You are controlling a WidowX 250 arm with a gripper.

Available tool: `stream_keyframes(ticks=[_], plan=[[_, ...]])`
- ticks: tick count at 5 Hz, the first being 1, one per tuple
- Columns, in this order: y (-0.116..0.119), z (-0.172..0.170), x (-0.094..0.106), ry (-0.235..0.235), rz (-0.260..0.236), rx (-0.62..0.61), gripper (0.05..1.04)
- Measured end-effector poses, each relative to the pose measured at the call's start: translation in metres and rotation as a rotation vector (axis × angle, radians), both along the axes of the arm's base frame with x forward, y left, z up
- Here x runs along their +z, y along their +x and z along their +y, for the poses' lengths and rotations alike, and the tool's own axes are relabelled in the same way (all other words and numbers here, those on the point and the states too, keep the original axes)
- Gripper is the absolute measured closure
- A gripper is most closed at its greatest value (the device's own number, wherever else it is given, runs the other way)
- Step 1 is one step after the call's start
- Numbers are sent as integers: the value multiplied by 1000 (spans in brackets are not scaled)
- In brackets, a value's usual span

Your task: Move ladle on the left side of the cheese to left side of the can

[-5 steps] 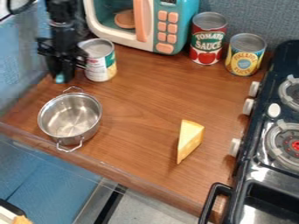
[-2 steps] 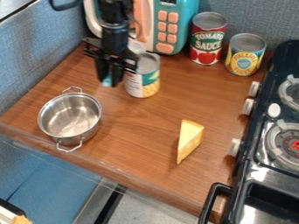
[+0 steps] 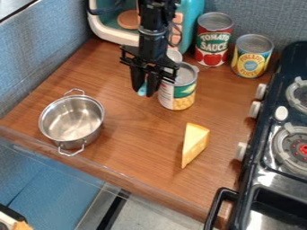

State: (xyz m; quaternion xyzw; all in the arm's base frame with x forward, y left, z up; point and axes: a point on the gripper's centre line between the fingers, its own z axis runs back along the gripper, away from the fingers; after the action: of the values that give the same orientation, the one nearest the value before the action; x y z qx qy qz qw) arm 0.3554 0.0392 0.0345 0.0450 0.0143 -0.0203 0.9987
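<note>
Over the wooden worktop (image 3: 126, 126), the presumed ladle (image 3: 142, 89), teal-tipped, is gripped by the end effector (image 3: 144, 91), clear of the cheese (image 3: 195, 143) and beside a can (image 3: 181, 93); release remains to be done.

Arm (image 3: 157, 15): hanging in from the far edge, near the middle
Wrist (image 3: 153, 38): nearly upright
Gripper (image 3: 145, 92): pointing down, far side, slightly left of centre

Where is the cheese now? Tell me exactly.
In the camera view, the cheese lies right of centre on the counter, between the pot and the stove.
</note>
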Motion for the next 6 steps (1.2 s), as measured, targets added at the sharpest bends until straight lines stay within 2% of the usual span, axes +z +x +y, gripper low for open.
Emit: stream_keyframes(ticks=[1, 2, 3, 5, 6], plan=[[-2, 6, 0, 8, 9, 2, 758], [-3, 40, 4, 20, 3, 55, 758], [-6, 66, -2, 22, 25, 83, 758], [4, 76, -35, -11, 70, 35, 758], [10, 77, -36, -6, 65, 11, 758]])
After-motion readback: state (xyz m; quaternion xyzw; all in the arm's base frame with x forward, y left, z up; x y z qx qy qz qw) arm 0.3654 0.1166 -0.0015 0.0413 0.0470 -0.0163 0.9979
